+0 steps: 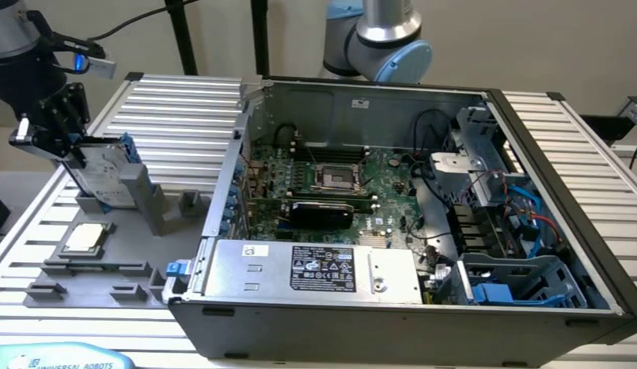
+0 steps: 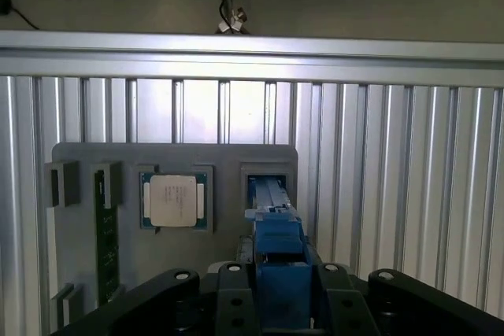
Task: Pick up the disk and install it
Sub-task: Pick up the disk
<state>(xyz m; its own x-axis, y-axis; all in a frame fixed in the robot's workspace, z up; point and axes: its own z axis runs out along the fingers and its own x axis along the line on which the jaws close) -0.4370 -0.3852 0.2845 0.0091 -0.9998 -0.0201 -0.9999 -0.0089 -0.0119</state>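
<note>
The claw [image 1: 85, 150] [image 2: 276, 293] is clenched on the top edge of the disk [image 1: 105, 183] [image 2: 272, 222], which stands upright below it, lower end in a slot of the grey tray [image 1: 144, 257] [image 2: 228, 234]. Near the disk, the tray holds a chip [image 1: 85, 237] [image 2: 173, 200] and a memory stick [image 2: 106, 234]. Well apart from the claw, an open case [image 1: 401, 323] holds a board [image 1: 339, 165], a silver box [image 1: 247, 269] and a blue cage [image 1: 529, 280]

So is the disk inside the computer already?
No, the disk stands upright outside the computer case, at the grey holder.

On counter [image 1: 185, 108], exterior view's left to right: tray [image 1: 103, 278], computer case [image 1: 401, 330]; disk [image 1: 101, 177] upright in tray slot; chip [image 1: 85, 238] flat on tray, before disk.
</note>
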